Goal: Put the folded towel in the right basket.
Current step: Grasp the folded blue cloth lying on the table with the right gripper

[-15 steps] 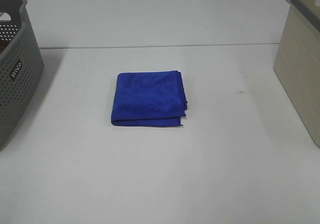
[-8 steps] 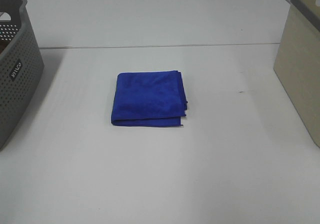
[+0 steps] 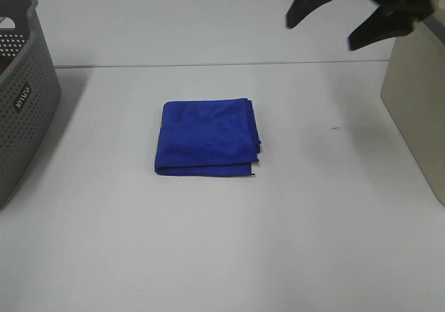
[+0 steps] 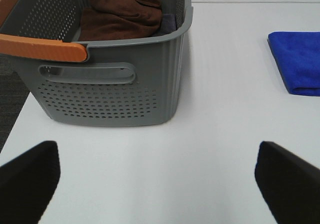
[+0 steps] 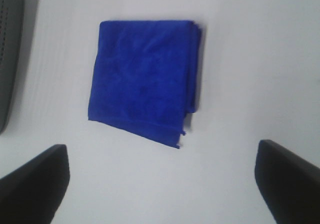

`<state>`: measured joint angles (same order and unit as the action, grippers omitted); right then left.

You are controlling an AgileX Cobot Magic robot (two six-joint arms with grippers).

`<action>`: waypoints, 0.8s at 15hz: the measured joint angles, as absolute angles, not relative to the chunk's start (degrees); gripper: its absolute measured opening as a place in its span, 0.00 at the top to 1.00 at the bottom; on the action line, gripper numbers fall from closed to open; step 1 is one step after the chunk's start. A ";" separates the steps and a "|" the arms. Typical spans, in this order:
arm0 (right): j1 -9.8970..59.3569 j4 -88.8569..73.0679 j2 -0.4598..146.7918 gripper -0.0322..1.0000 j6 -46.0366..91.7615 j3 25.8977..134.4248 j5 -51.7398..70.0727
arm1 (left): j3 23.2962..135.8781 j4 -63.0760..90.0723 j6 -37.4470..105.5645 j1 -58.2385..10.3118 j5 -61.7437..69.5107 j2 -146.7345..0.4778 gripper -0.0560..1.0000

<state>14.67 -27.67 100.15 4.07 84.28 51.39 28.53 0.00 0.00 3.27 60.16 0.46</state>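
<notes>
You're at the reach step: right gripper (image 3: pixel 321 35) hangs high, fingers (image 3: pixel 304 5) spread wide. Next, drop onto the towel (image 3: pixel 207 137) and pinch.

A white table (image 3: pixel 208 256) under even light, with what may be dark carpet (image 4: pixel 9 97) beside it.

The only lettering I can find from here is on the grey basket (image 3: pixel 31 128) at the left edge of the high view: a small dark label (image 3: pixel 21 96) on its perforated wall, with pale letters running tilted up the wall. The letters are too small for me to read with any certainty; they look like a short brand word of about five capitals, and I will not vouch for any one of them.
</notes>
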 joint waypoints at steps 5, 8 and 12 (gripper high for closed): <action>15.53 -35.58 121.24 0.05 11.00 93.39 51.28 | 28.53 0.00 0.00 3.27 60.16 0.46 0.01; 15.53 -35.29 129.26 0.05 11.00 99.64 51.45 | 28.53 0.00 0.00 3.27 60.16 0.46 0.01; 15.53 -35.24 136.02 0.05 9.91 104.05 52.60 | 28.53 0.00 0.00 3.27 60.16 0.46 0.01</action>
